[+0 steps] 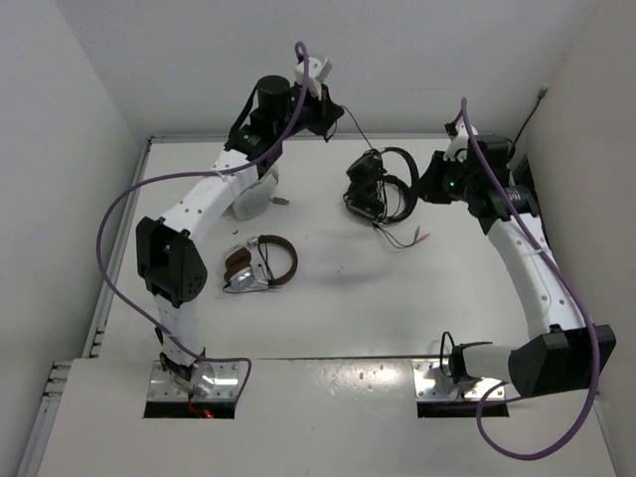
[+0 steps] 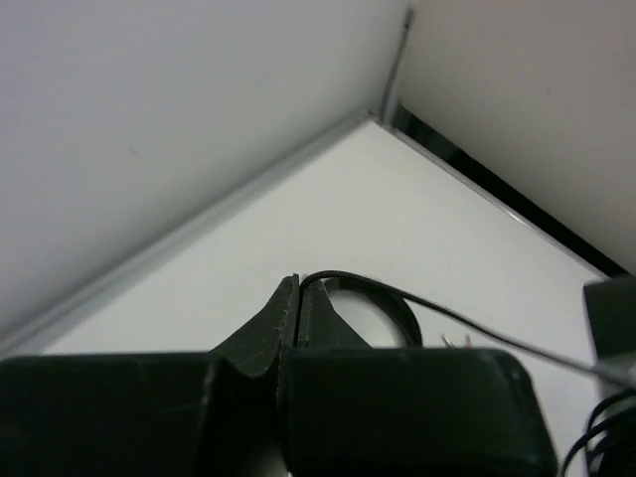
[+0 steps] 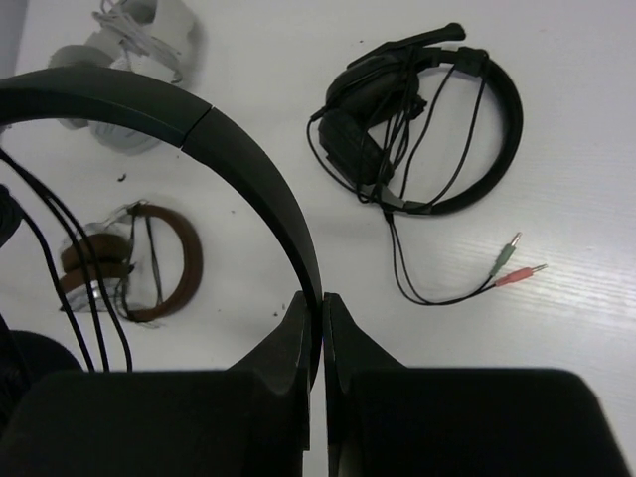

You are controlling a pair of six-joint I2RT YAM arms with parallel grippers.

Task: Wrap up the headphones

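Observation:
My right gripper (image 3: 320,298) is shut on the thin black headband (image 3: 248,149) of the slim headphones and holds them above the table. Their thin cables (image 3: 70,288) hang at the left of the right wrist view. My left gripper (image 2: 296,283) is shut on the thin black cable (image 2: 467,323), which runs off to the right. In the top view the left gripper (image 1: 334,115) is high at the back, and the cable (image 1: 356,131) stretches down-right from it towards the right gripper (image 1: 431,185). There the held headphones merge with the bulkier ones below.
Bulkier black headphones (image 3: 417,119) with red and green plugs (image 3: 517,266) lie on the table under the right gripper. Brown-and-silver headphones (image 1: 260,263) lie left of centre. White headphones (image 1: 253,194) lie under the left arm. Walls enclose the table at back and sides.

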